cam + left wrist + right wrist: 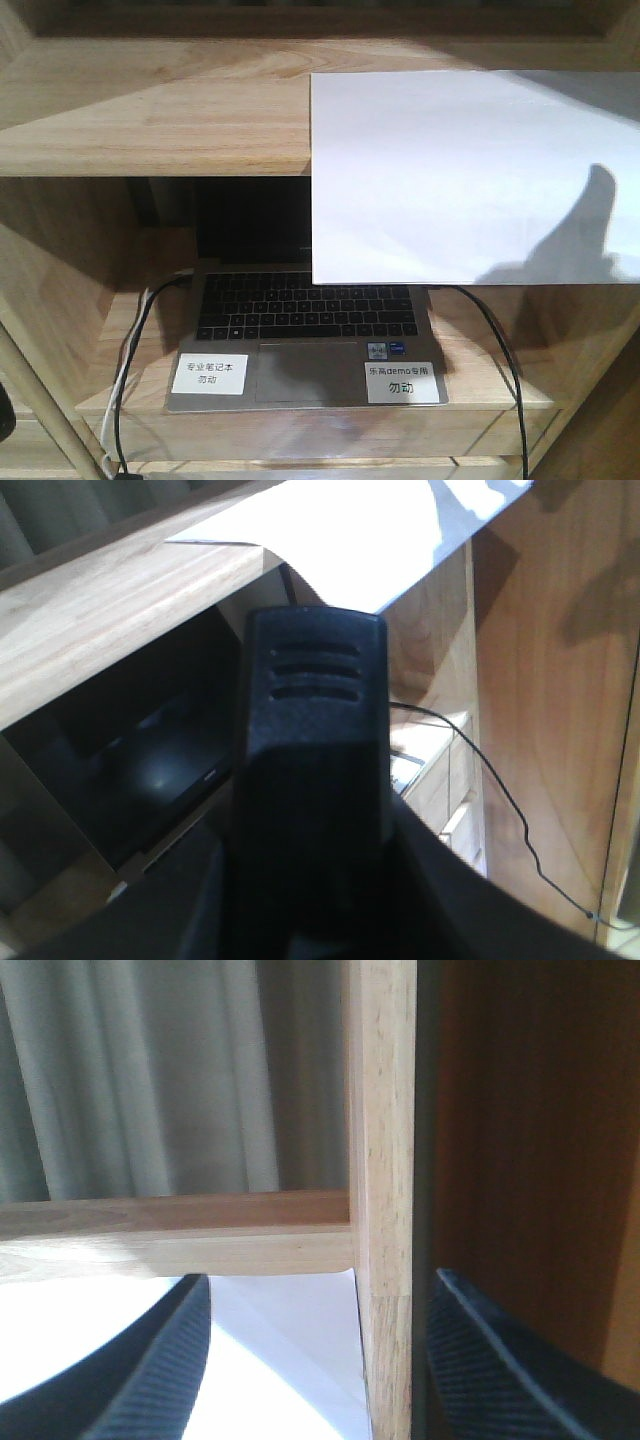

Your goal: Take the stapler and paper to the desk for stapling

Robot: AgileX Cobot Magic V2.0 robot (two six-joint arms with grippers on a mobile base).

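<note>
The paper (450, 170) is a large white sheet lying on the upper shelf board (150, 110), its front half hanging over the edge. A gripper's shadow falls on its right side. In the left wrist view a black stapler (310, 740) with three slots near its tip sticks out of my left gripper (310, 920), which is shut on it below the paper (380, 530). My right gripper (320, 1360) is open. Its fingers (150, 1380) straddle a wooden upright (385, 1210), with the paper (290, 1360) below between them. The desk is out of view.
An open laptop (300, 310) sits on the lower shelf, with two white labels (210, 373) on its palm rest. A black cable (500, 350) and a white cable (125, 370) hang at its sides. Grey curtains (150, 1080) lie behind the shelf frame.
</note>
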